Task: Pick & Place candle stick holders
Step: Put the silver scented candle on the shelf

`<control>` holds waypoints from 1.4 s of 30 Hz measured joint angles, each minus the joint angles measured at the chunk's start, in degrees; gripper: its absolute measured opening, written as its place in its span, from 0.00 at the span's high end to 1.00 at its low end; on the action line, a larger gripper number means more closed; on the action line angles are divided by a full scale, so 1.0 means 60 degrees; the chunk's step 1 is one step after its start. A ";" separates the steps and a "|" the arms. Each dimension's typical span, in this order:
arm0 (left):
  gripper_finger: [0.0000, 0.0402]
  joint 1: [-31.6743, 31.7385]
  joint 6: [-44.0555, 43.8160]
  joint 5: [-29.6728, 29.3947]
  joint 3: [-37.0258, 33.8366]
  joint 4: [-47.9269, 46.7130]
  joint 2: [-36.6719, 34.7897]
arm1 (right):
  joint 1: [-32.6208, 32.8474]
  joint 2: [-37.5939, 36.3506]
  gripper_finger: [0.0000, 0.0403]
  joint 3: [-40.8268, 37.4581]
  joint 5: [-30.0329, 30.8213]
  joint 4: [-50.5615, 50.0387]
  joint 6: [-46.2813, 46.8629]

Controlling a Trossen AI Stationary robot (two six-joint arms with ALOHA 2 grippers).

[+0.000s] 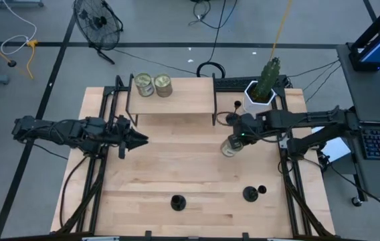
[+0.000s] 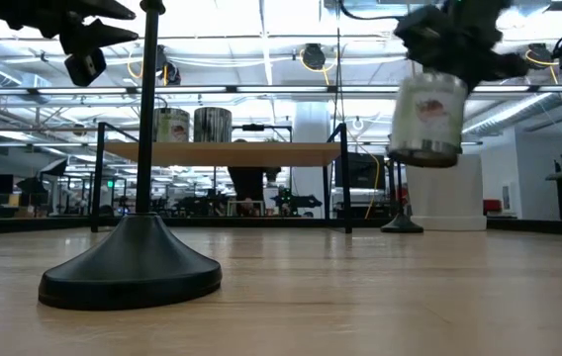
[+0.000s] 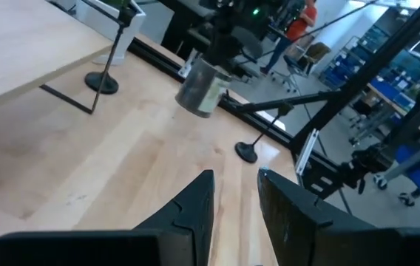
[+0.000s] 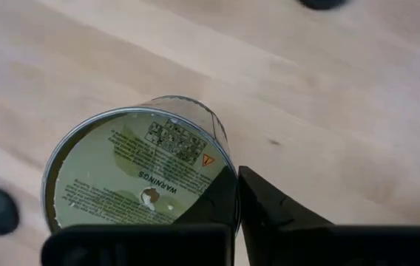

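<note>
Three black candle stick holders stand upright on their disc bases. One (image 1: pixel 177 201) is near the front edge and looms large in the low view (image 2: pixel 133 267). One (image 1: pixel 250 194) is at the front right, and one (image 1: pixel 232 119) is by the shelf's right leg. My right gripper (image 1: pixel 235 138) is shut on a greenish-yellow metal can (image 1: pixel 229 147), held above the table at centre right (image 2: pixel 425 114). My left gripper (image 3: pixel 236 177) hovers at the left (image 1: pixel 136 139), pointing right, open by a narrow gap with nothing in it. My right gripper holds the can by the rim (image 4: pixel 223 171) of its upper, labelled round end. It comes from above, slanting down. One finger (image 4: pixel 214 207) lies over the edge of the labelled face and the other (image 4: pixel 269 210) outside the wall. The can hangs below the fingers, slightly tilted, clear of the table.
A low wooden shelf (image 1: pixel 173 100) on black legs stands at the back and carries two more cans (image 1: pixel 143 85) (image 1: pixel 163 85). A white pot with a green cactus (image 1: pixel 262 90) sits at the back right. Bare wood lies between the arms and toward the front left.
</note>
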 joint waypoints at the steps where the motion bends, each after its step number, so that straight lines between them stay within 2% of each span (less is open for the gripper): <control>1: 0.72 0.0000 0.0014 0.0037 0.0000 0.0015 0.0081 | 0.0083 0.0181 1.00 0.0232 0.0002 0.0047 -0.0082; 6: 0.72 -0.0008 0.0346 0.0607 0.0000 0.0524 0.0733 | 0.0349 0.0961 1.00 0.1382 0.0004 0.0669 -0.0596; 11: 0.72 -0.0292 0.2124 0.1322 -0.0004 0.1743 0.1711 | 0.0404 0.1706 1.00 0.2161 -0.0247 0.1420 -0.1135; 15: 0.72 -0.0609 0.3841 0.1400 -0.0004 0.2843 0.2532 | 0.0404 0.2330 1.00 0.2479 -0.0788 0.1906 -0.1581; 18: 0.72 -0.0700 0.4475 0.1093 -0.0004 0.3381 0.3057 | 0.0408 0.2569 1.00 0.2572 -0.1090 0.2304 -0.1817; 22: 0.72 -0.0699 0.4343 0.0641 -0.0004 0.3535 0.3606 | 0.0336 0.2804 1.00 0.2583 -0.1379 0.3037 -0.1885; 27: 0.72 -0.0742 0.4265 0.0617 -0.0004 0.4238 0.4355 | 0.0339 0.2926 1.00 0.2605 -0.1485 0.3767 -0.2008; 31: 0.72 -0.0765 0.4361 0.0620 -0.0004 0.4855 0.4947 | 0.0339 0.2981 1.00 0.2568 -0.1644 0.3720 -0.2101; 34: 0.72 -0.0765 0.4483 0.0266 0.0102 0.5100 0.5324 | 0.0337 0.3171 1.00 0.2601 -0.1724 0.4284 -0.2101; 42: 0.61 -0.0663 0.3523 0.0143 0.0851 0.5062 0.6180 | 0.0339 0.3329 1.00 0.2579 -0.1971 0.4117 -0.2339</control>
